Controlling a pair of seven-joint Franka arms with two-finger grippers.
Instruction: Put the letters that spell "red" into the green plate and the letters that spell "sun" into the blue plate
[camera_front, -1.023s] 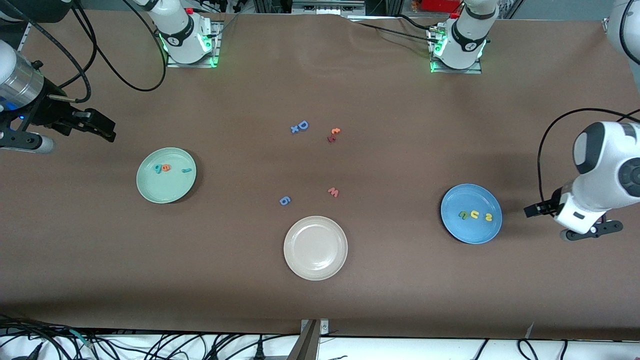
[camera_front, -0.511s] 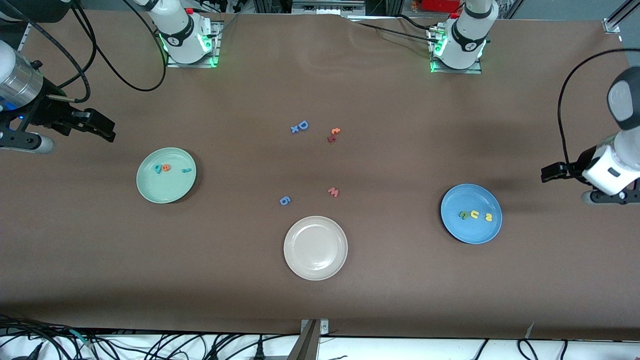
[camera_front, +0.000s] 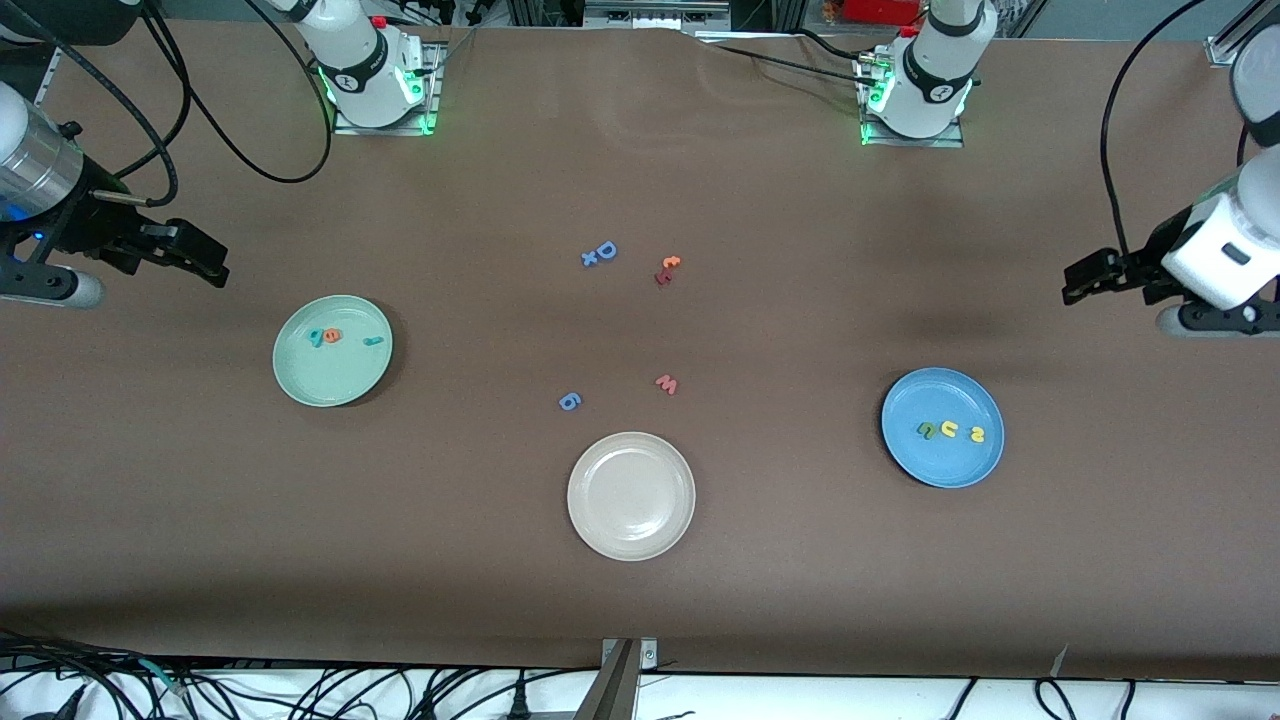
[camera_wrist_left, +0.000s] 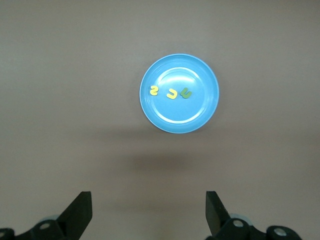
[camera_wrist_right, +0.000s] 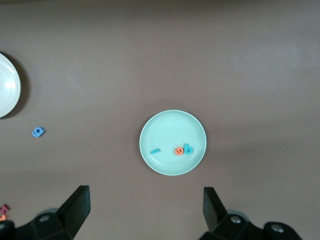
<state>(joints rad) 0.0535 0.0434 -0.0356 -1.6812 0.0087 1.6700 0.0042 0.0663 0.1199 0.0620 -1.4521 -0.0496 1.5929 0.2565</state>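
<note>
The left arm's black two-finger gripper (camera_front: 1078, 281) has lifted and pulled away from the round mid-blue plate (camera_front: 942, 460): a second ago it hung low just beside the plate's rim at the left arm's end of the table, and now it is higher over bare table, well apart from the plate, with its fingers spread wide.

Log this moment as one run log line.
green plate: d, e, r in | blue plate: s, u, n in | left gripper: open | right gripper: open

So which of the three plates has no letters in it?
The white plate, nearest the front camera; the green plate and blue plate each hold three letters.
</note>
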